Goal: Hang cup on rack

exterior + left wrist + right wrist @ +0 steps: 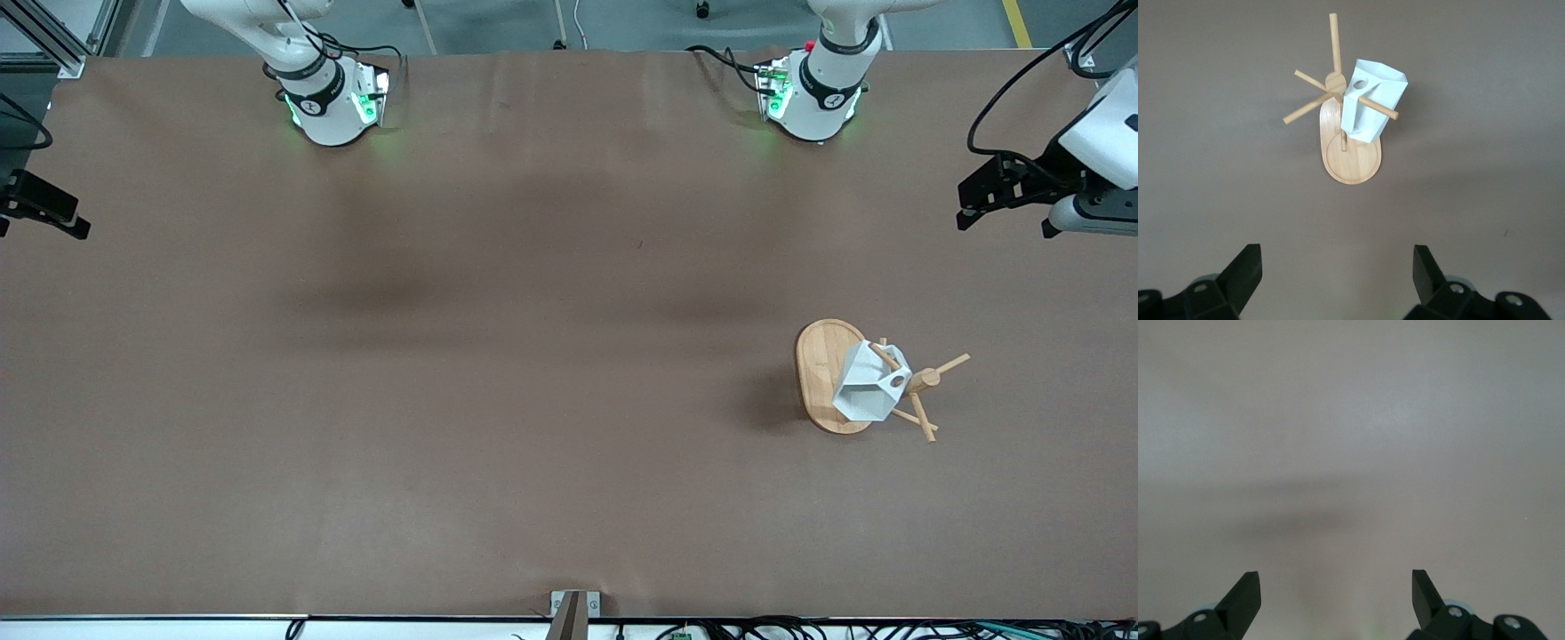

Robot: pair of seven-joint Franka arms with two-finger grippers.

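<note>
I see the cup (869, 389) hanging on the rack (822, 373) toward the left arm's end of the worktop (444, 400); both arms wait, left gripper (1338, 277) and right gripper (1336, 597) fingers wide, holding nothing.

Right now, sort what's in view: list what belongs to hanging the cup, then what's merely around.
Belongs to the job:
- cup, hanging by its handle on a rack peg
- rack, toward the left arm's end
- left pincer, open, holding nothing
- right pincer, open, holding nothing

Merely around:
- table
</note>
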